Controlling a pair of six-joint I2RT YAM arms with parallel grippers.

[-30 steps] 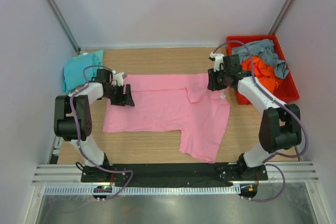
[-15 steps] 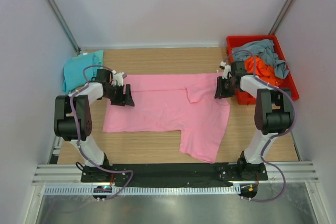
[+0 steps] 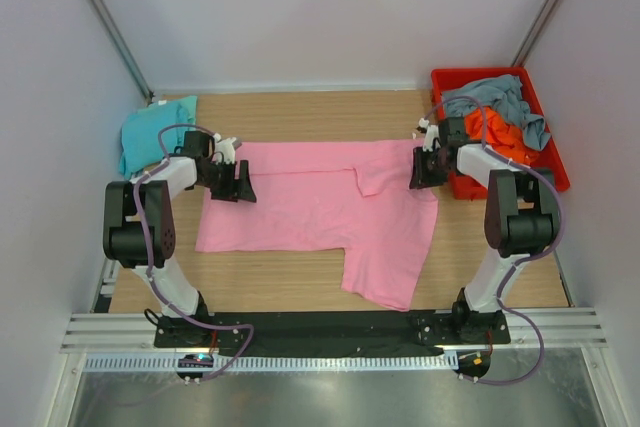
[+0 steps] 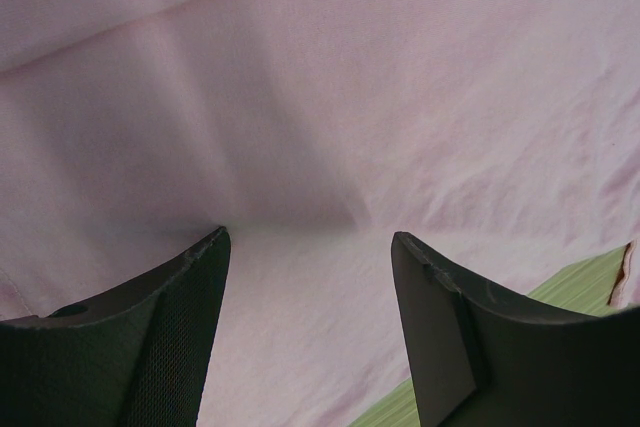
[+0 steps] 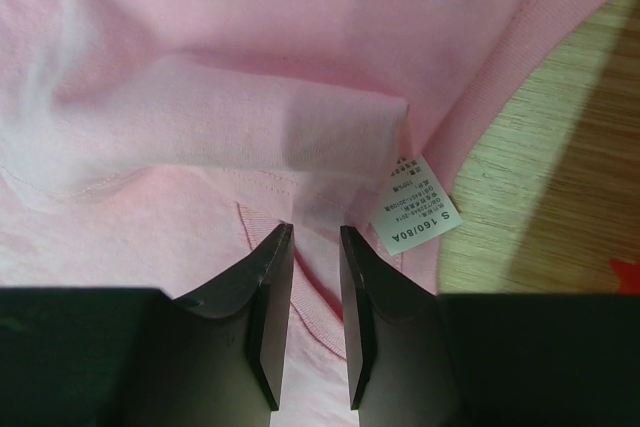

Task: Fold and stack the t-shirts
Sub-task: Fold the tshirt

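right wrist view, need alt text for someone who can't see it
Close-up of the right gripper, its two dark fingers nearly together over the pink t-shirt near the neckline; whether they pinch cloth is unclear. A white size label lies beside them, with wooden table showing at the right.

The top view looks steeply down from behind the arms (image 3: 140, 217) over the whole table (image 3: 300, 287). Each wrist view sits very close above the pink shirt (image 3: 310, 202), facing past the left gripper (image 4: 310, 237) or right gripper (image 5: 315, 232); all three share that shirt.
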